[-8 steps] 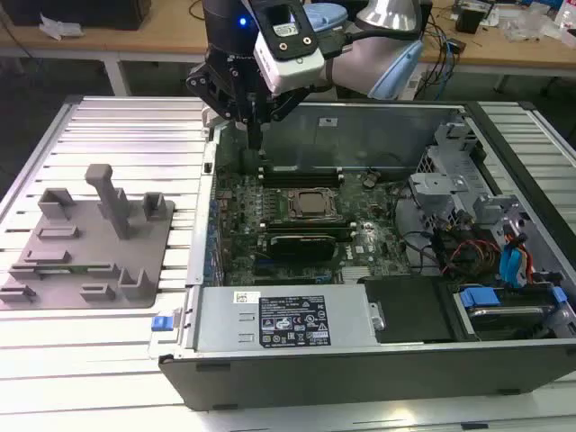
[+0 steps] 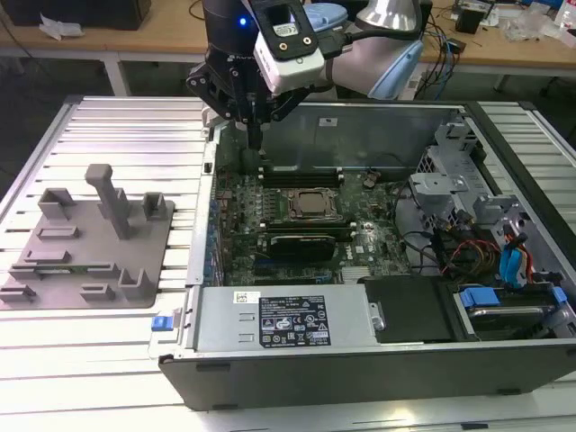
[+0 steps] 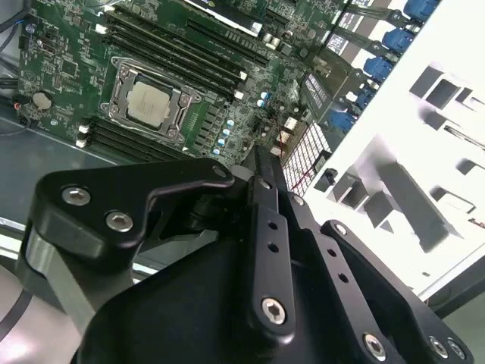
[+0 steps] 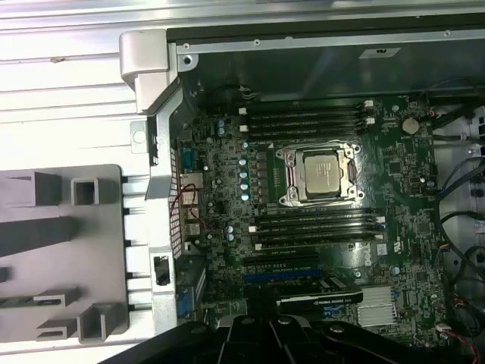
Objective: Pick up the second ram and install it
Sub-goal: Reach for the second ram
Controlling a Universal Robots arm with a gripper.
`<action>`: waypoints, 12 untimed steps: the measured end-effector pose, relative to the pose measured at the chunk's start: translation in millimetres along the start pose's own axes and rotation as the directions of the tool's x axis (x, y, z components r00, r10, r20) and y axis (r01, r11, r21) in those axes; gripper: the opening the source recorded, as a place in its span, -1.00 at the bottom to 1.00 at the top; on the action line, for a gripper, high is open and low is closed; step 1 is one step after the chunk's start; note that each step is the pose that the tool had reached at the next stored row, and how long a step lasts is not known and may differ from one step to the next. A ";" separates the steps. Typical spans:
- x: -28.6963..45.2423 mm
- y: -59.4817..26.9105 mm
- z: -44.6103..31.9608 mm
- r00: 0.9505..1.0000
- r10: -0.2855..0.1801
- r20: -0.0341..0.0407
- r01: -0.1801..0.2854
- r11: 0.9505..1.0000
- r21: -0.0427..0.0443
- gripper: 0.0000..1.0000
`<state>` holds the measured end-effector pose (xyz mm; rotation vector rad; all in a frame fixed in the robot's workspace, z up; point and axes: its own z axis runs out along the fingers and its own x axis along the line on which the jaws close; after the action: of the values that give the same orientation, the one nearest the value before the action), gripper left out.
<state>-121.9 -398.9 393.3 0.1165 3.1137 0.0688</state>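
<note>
Claw [image 2: 256, 142] over motherboard [image 2: 238, 211] (case [image 2: 360, 387] open)

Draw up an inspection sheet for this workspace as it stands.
Surface: ribbed metal table, with an open computer case on it.
Job's things: second ram, seemingly the slim greenish stick in the grey fixture's long slot.
Clutter: nothing seen.
Grippers: gripper above the motherboard's corner by the memory slots, apart from the ram.
Cables: red and blue leads in the case, at the exterior view's right.
Surroundings: wooden bench behind.
</note>
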 end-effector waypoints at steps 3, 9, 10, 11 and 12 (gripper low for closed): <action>2.5 -0.2 0.0 1.000 0.000 0.000 0.000 1.000 0.000 -0.84; 6.8 -0.5 -0.1 1.000 0.000 0.000 0.000 1.000 0.000 -0.84; 7.2 -0.5 -0.1 1.000 0.000 0.000 0.000 1.000 0.000 -0.84; 7.5 -0.5 -0.1 1.000 0.000 0.000 0.000 1.000 0.000 -0.84; 8.6 -0.6 -0.1 1.000 0.000 0.000 0.000 1.000 0.000 -0.84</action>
<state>-130.5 -398.9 393.2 0.1167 3.1137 0.0688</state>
